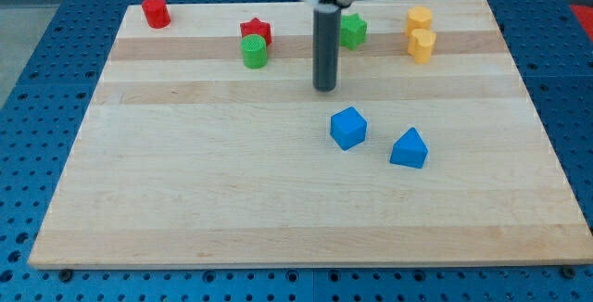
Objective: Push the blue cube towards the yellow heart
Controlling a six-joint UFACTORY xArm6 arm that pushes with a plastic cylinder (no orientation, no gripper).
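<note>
Near the desk (185, 200) middle sits the blue cube (348, 128), blue triangular block (409, 148) just to its right, my tip (324, 89) hovering a bit above-left of it, no gripper here, yellow heart (422, 45) way up top right.

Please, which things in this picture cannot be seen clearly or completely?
- Green star, camera view: its left part is hidden behind the rod above my tip.
- Two yellow blocks, view's top right: too small to tell which is the heart.
- Arm above the rod: cut off by the top edge.
</note>
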